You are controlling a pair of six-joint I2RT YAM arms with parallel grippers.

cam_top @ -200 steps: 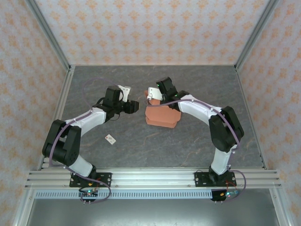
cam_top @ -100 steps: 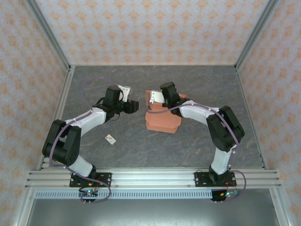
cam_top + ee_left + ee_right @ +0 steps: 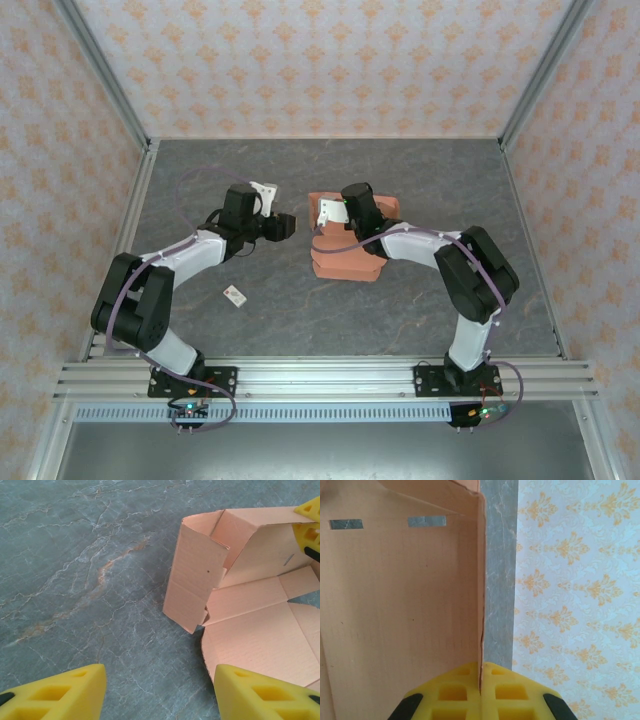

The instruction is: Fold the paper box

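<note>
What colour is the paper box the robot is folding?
The paper box is plain salmon-orange, clearest in the left wrist view.

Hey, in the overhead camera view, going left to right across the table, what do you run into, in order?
tag → left gripper → paper box

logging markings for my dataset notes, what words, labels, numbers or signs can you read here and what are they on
No text can be read.
paper box: plain, no print on the faces in view.
small white tag on the table: a red mark, too small to read.
wallpaper: ornament pattern, no letters.
</note>
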